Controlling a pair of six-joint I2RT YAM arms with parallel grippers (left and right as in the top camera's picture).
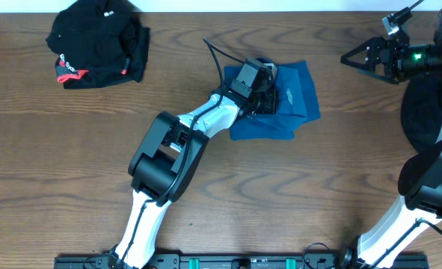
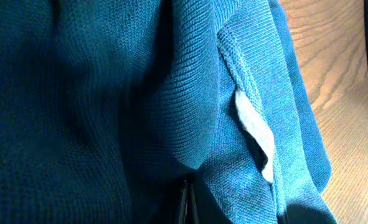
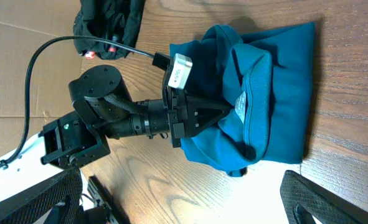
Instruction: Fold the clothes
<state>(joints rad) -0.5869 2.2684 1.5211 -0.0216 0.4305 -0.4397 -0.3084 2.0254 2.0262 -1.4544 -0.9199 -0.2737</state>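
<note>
I'm seeing the shirt (image 1: 299,93) plain teal-blue, a fine knit up close, with a white label (image 2: 255,134) at the collar. The garment (image 1: 101,33) reads black with red-and-white trim on one edge. The table (image 1: 56,164) is brown wood grain. My left arm (image 1: 206,118) is white and black. A green light (image 1: 417,54) glows.

A robotics lab bench: two white-and-black robot arms, the left arm (image 1: 168,153) and the right arm (image 1: 430,187), rise from a black mounting rail (image 1: 235,261) at the edge of a wood-grain table (image 1: 71,164). A black cable (image 1: 215,54) feeds the left wrist, a green status light (image 1: 416,54) glows on the right, and a teal shirt (image 1: 299,90) serves as the work piece
</note>
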